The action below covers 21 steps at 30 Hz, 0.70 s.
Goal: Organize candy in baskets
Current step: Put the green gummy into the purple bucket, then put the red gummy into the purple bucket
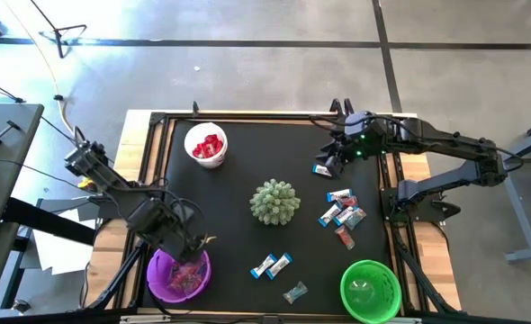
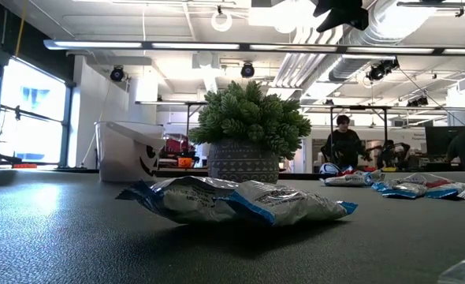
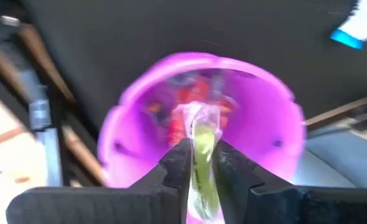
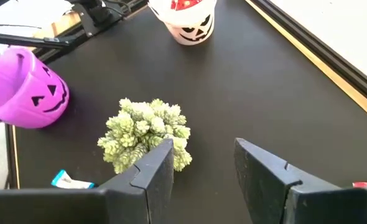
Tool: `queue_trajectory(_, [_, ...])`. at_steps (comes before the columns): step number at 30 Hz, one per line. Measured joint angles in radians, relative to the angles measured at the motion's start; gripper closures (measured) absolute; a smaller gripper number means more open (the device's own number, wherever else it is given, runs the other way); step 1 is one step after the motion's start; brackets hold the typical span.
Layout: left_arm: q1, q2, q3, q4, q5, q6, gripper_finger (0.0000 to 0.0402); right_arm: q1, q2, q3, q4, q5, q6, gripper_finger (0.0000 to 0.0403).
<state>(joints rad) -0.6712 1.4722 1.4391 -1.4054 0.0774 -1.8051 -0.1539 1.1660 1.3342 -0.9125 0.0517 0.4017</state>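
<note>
A clear-wrapped green candy (image 3: 202, 158) is being pinched between the nearly closed fingers of the left gripper (image 3: 202, 163), directly above the purple basket (image 1: 157, 279) at seven o'clock on the table (image 1: 238, 162). The right gripper (image 4: 203, 163) is being kept wide apart and empty at one o'clock, beside a blue-and-silver candy (image 1: 323, 167).

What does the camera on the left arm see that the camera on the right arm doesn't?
Only the left wrist view shows inside the purple basket, with sweets in it, and a green sweet between the left end effector fingers. Only the right wrist view shows the spiky green ball, the white basket and the open right end effector. Both show the purple basket.
</note>
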Motion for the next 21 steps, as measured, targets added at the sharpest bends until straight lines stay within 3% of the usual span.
queue_trajectory(6, [0.002, 0.007, 0.0, 0.078, 0.0, 0.018, 0.0307, 0.0, 0.0, 0.0, -0.049, 0.0, -0.009, 0.024])
queue_trajectory(11, [0.065, -0.011, 0.0, 0.156, -0.018, 0.057, 0.0288, 0.0, 0.0, 0.0, -0.201, 0.0, 0.027, 0.024])
queue_trajectory(16, [0.154, -0.021, 0.044, 0.297, -0.194, 0.269, 0.0289, 0.0, -0.005, -0.02, -0.363, 0.018, 0.091, 0.0241])
queue_trajectory(21, [0.26, -0.023, 0.114, 0.309, -0.324, 0.514, 0.0291, 0.003, -0.048, -0.155, -0.331, 0.009, 0.187, 0.0251])
